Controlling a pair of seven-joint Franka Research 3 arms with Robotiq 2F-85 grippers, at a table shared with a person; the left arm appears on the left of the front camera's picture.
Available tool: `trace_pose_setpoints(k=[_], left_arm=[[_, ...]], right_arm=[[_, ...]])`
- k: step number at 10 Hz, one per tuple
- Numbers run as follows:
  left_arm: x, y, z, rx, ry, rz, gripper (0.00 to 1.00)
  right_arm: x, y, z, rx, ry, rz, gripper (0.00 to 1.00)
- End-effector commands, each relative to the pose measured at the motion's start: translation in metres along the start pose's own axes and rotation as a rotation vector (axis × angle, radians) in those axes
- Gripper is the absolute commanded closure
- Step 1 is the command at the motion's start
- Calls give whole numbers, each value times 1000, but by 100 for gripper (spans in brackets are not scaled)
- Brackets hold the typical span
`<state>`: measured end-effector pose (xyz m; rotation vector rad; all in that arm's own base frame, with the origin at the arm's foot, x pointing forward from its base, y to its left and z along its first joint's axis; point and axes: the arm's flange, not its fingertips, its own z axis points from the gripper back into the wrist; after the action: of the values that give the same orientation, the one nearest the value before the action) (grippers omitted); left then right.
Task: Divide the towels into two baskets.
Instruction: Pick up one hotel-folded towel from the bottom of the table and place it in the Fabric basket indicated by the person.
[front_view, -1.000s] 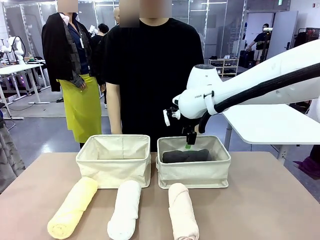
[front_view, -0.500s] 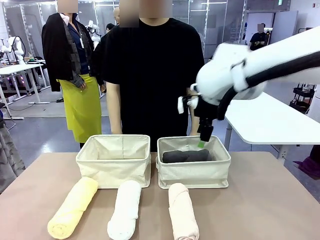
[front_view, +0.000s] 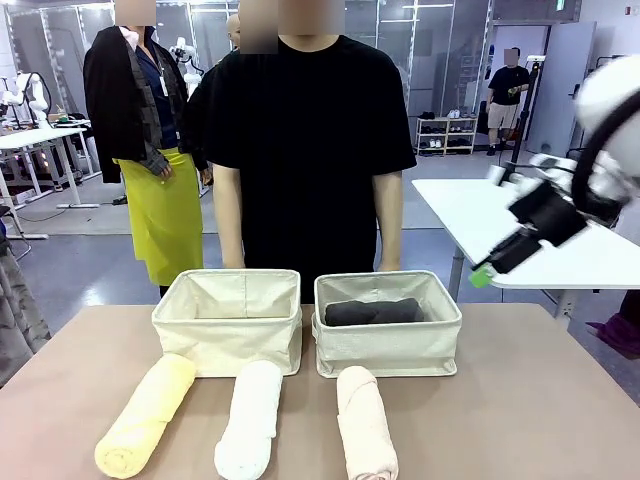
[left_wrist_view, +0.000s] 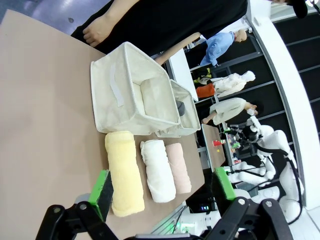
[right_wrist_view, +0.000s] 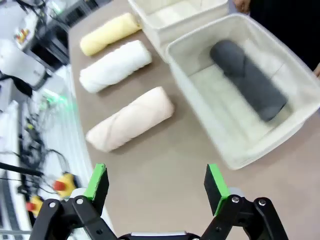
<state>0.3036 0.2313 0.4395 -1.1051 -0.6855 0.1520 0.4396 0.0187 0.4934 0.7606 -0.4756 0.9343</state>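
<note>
Two cream baskets stand side by side; the left basket (front_view: 228, 325) holds nothing, and the right basket (front_view: 388, 345) holds the dark grey towel (front_view: 372, 312). In front of them lie the yellow towel (front_view: 147, 415), the white towel (front_view: 250, 420) and the pinkish towel (front_view: 365, 425). My right gripper (front_view: 490, 270) hangs blurred, high off to the right of the right basket. Its wrist view shows the right gripper (right_wrist_view: 157, 182) open and empty above the table, beside the pinkish towel (right_wrist_view: 130, 120) and the grey towel (right_wrist_view: 248, 80). My left gripper (left_wrist_view: 162, 186) is open and empty, well back from the yellow towel (left_wrist_view: 124, 172).
A person in black (front_view: 300, 150) stands right behind the baskets, arms down, one hand (left_wrist_view: 97, 32) near the table's far edge. A white table (front_view: 520, 235) stands at the right. Bare tabletop lies on both sides of the towels.
My right arm has pulled up and away from over the right basket, swinging far to the right. The grey towel stays in that basket. The other towels have not moved.
</note>
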Motion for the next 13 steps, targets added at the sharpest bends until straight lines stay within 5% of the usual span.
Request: trace_pose_setpoints(k=[1,4,7,13], left_arm=[[2,-1,3,-24,-12,-3,0],[2,-1,3,-24,-12,-3,0],[2,-1,3,-24,-12,-3,0],[2,-1,3,-24,-12,-3,0]], right_arm=[[-68,-23,33,143,-171,-194,4],[-182,-42,102,242,-335,-475,4],[-266,-21,125,280,-503,-577,4],[-283,-21,130,258,-480,-604,4]])
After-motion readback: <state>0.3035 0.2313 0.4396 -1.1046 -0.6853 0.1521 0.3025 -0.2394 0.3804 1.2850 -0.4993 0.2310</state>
